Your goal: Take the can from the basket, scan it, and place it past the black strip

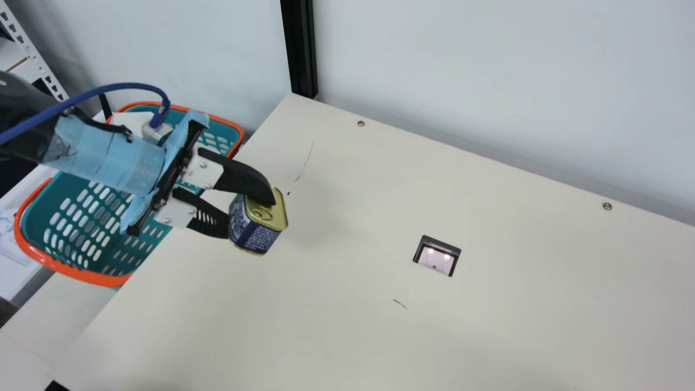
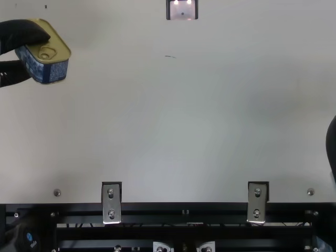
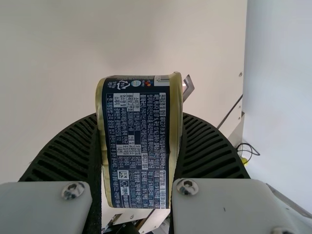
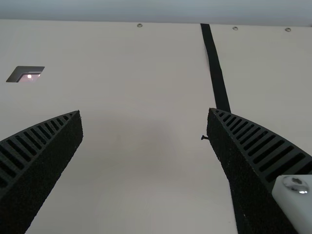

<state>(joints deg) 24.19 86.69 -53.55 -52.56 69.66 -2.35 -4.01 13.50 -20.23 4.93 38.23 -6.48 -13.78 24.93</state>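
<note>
I have my left gripper (image 1: pixel 251 218) clamped firm above the desk (image 1: pixel 326 326), inside its left edge; my right gripper (image 2: pixel 332 146), near the front edge, is spread wide.

This looks like a robotics lab with a mock shop checkout. The shop side shows in a scanner window (image 1: pixel 436 262) set flush into the cream table (image 1: pixel 347 336), a teal plastic shopping basket (image 1: pixel 100 279) with an orange rim at the left edge, and a black strip (image 4: pixel 215 63) across the right part. The lab side shows in the robot arm (image 1: pixel 24 117) wrapped in blue tape, metal brackets (image 2: pixel 112 203) bolted at the near edge, and a perforated shelving upright (image 1: pixel 33 54) at far left.
</note>
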